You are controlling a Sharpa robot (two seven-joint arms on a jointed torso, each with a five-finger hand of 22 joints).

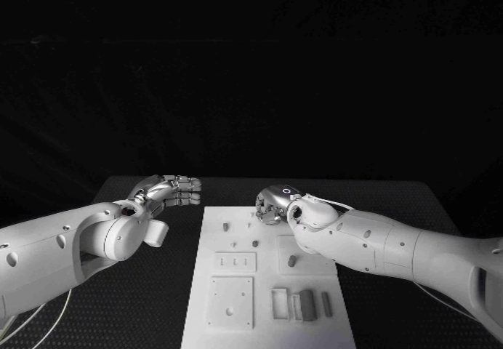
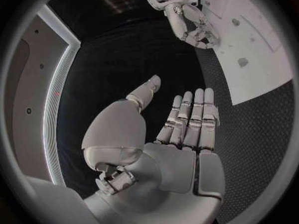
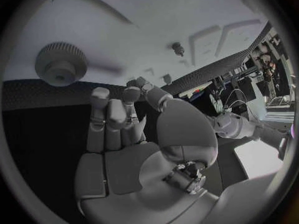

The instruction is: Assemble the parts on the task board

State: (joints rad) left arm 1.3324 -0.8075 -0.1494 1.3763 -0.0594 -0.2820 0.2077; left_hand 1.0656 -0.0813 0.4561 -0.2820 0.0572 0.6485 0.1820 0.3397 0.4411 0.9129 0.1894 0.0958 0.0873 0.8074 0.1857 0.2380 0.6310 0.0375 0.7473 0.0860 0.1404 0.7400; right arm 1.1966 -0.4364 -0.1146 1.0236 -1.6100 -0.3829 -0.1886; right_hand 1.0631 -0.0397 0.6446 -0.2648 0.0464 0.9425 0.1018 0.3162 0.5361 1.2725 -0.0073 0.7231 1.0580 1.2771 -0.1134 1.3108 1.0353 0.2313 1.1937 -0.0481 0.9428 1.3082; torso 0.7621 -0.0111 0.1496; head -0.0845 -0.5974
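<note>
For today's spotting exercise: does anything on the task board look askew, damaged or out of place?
Nothing stands out. The task board lies flat and square, its parts tidy; the left hand is beside it.

A black textured surface (image 1: 147, 302), a white task board (image 1: 267, 291) lying flat along its middle, a thin pale cable (image 1: 42, 320) trailing at the near left corner

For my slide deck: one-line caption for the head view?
Right hand over the task board's far end; left hand open beside it.
</note>
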